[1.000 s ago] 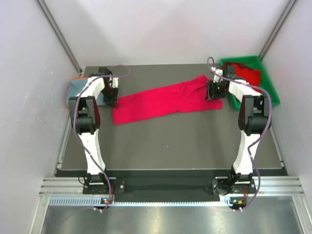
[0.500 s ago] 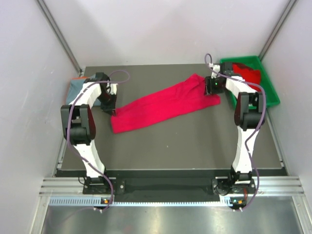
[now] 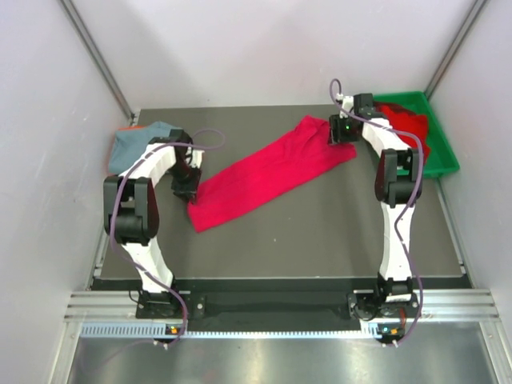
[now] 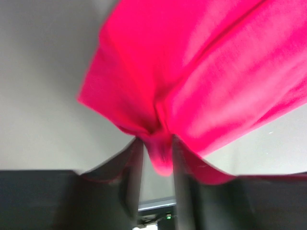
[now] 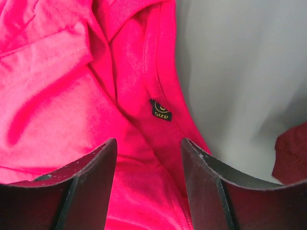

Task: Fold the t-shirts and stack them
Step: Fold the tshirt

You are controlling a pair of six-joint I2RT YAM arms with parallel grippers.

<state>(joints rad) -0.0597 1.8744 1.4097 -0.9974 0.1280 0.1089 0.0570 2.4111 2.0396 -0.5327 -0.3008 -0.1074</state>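
**Folding under way: one red shirt stretched out, a stack already started**

The red shirt (image 3: pixel 268 168) lies as a long diagonal band across the table (image 3: pixel 304 232), folded lengthwise. The left hand (image 3: pixel 186 190) is pinched on the shirt's near-left end; in the left wrist view a tuck of red cloth is squeezed between its fingers (image 4: pixel 130 175). The right hand (image 3: pixel 339 132) sits over the far-right end by the collar, jaws spread, with the size label (image 5: pixel 160 111) showing between them. From the pictures it does not seem to be gripping anything.

A grey shirt (image 3: pixel 132 146) rests at the far-left corner, on top of the folded stack. More red shirts (image 3: pixel 404 120) wait in the bin (image 3: pixel 444 156). By this reading the lengthwise folding of the red shirt is made, and the bin's shirts are all still to do.

Against the earlier views, the band has swung steeper: its right end has moved toward the far edge and its left end nearer the arms. The left hand has drawn back from the grey shirt, which now shows more fully.
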